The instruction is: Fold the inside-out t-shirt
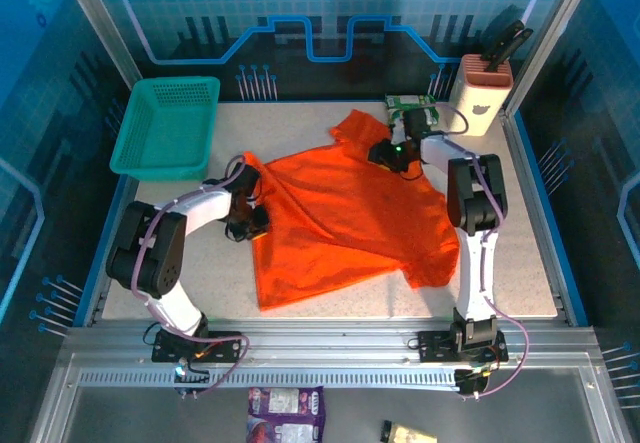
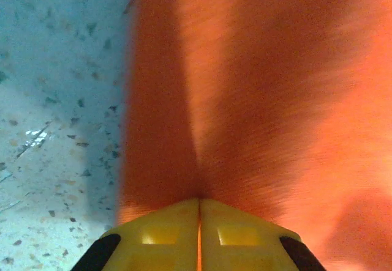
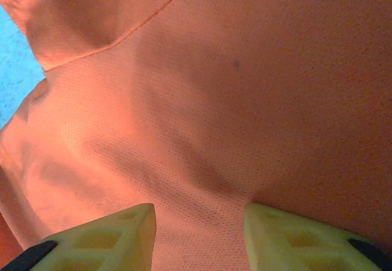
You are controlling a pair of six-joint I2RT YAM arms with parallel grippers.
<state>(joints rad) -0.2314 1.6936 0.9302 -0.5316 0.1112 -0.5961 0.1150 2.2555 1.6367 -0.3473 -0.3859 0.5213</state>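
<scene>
**A:** What is the state of the left tool (image 2: 199,205)?

**B:** Its two yellow fingers (image 2: 159,237) are pressed together, with a thin line of orange cloth caught between them. It holds the inside-out t-shirt (image 1: 350,218) at the edge. The speckled counter (image 2: 55,130) lies just to the left of this tool.

**A:** And the right tool (image 3: 199,213)?

**B:** Its fingers stand partly open. The orange cloth lies between and beyond them, and one seam runs ahead of it to the left.

**A:** Where is the shirt as a whole?

**B:** It is spread on the counter between the two tools, wrinkled. The left tool is at its left side and the right tool at its far part.

**A:** Can you read any writing?

**B:** A green and white packet (image 1: 413,113) lies just behind the right tool, but its print is too small to read. The teal basket (image 1: 160,168) is well apart from the left tool, on the far left.
</scene>
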